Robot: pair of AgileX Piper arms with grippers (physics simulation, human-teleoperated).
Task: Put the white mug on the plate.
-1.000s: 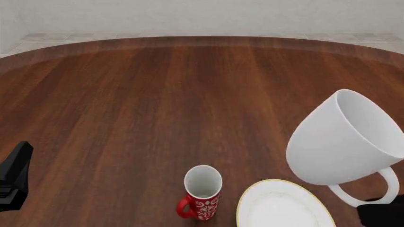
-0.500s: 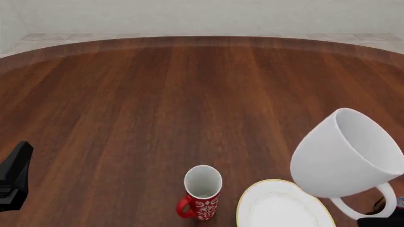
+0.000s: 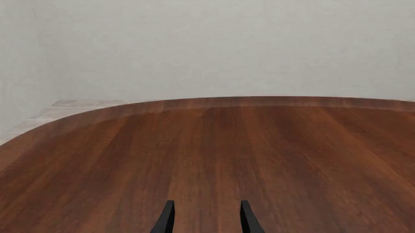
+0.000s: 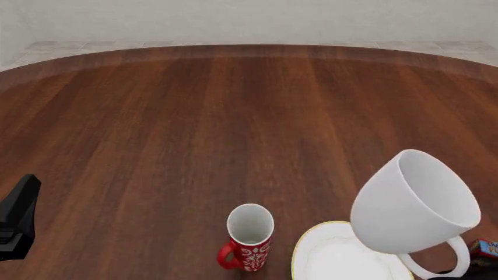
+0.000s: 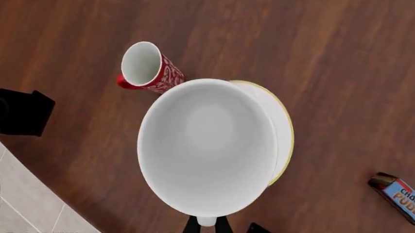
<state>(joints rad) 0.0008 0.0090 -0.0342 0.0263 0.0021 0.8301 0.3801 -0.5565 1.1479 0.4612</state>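
The white mug (image 4: 412, 204) hangs tilted in the air, its mouth facing up and to the right, over the right part of the plate (image 4: 330, 256). My right gripper (image 5: 207, 226) is shut on the mug's handle (image 4: 447, 265). In the right wrist view I look straight into the mug (image 5: 207, 145), and the plate's gold rim (image 5: 285, 131) shows past its side. My left gripper (image 3: 206, 221) is open over bare table with nothing between its fingers. The left arm (image 4: 17, 219) sits at the table's near left.
A narrow red mug with a white pattern (image 4: 249, 236) stands upright just left of the plate, also seen as the red mug (image 5: 146, 65) in the right wrist view. A small chocolate pudding box (image 4: 486, 248) lies at the far right.
The white mug has come down and to the left in my right gripper, and now overlaps the plate in the front view. The pudding box has come into sight. The left arm is still.
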